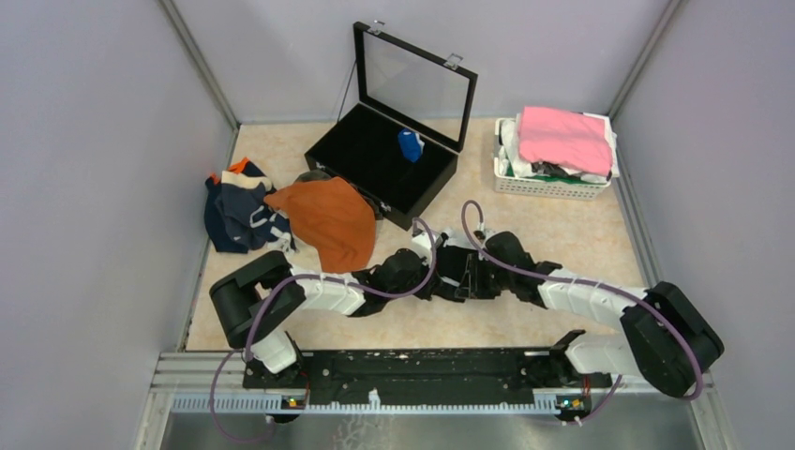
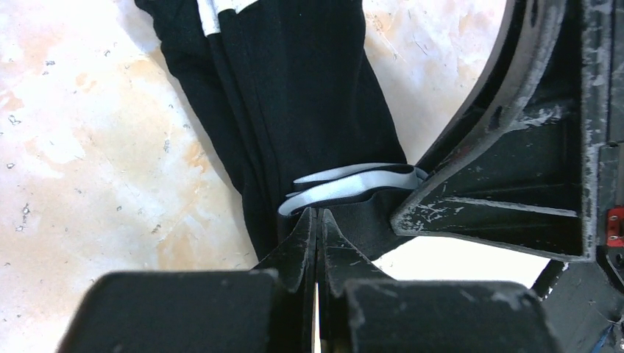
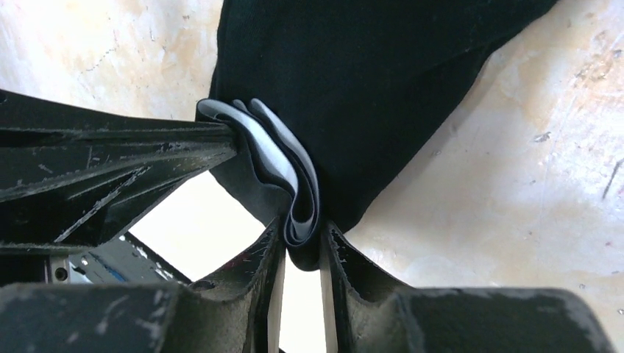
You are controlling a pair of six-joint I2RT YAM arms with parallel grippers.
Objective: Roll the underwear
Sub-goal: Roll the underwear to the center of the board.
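Observation:
Black underwear with a white waistband lies between my two grippers on the middle of the table. My left gripper is shut, pinching the black cloth just below the bunched waistband. My right gripper is slightly open around the folded waistband, with the black cloth spreading away beyond it. In the top view the grippers meet tip to tip, left and right. Rust-orange underwear lies spread at the left, beside a navy and mixed pile. A blue roll sits in the black case.
An open black case with its glass lid up stands at the back centre. A white basket with a pink folded cloth stands at the back right. Walls close in the table on the left, right and back.

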